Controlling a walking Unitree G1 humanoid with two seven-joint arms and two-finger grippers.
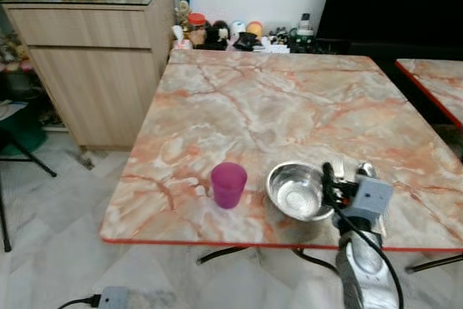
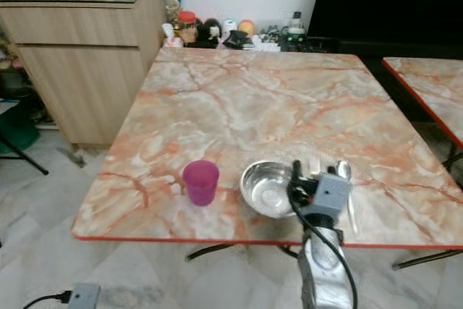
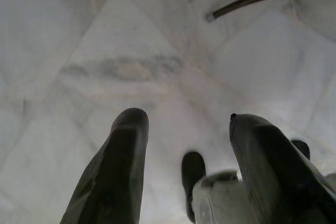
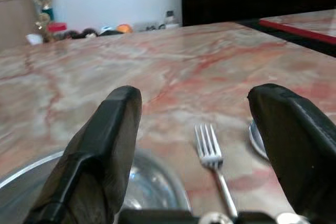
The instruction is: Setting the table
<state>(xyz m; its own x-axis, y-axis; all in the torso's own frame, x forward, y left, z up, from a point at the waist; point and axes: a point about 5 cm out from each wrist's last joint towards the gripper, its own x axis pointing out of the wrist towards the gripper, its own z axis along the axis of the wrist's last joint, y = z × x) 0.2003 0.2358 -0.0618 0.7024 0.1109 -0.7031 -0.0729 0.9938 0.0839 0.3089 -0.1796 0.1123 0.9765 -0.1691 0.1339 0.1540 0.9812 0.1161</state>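
A purple cup (image 1: 228, 184) stands upright near the front edge of the marble table (image 1: 275, 106). Right of it sits an empty steel bowl (image 1: 298, 192). A fork (image 4: 210, 150) and a spoon (image 1: 367, 170) lie on the table just right of the bowl. My right gripper (image 1: 344, 181) hovers low over the table's front edge, beside the bowl's right rim. It is open with nothing between its fingers (image 4: 113, 129), and the fork lies on the table beyond the gap. My left gripper (image 3: 184, 121) hangs open over the tiled floor.
A wooden cabinet (image 1: 94, 63) stands at the back left. Small bottles and toys (image 1: 231, 34) line the wall behind the table. A second marble table (image 1: 434, 77) is at the right. Black stand legs (image 1: 22, 153) are on the floor at the left.
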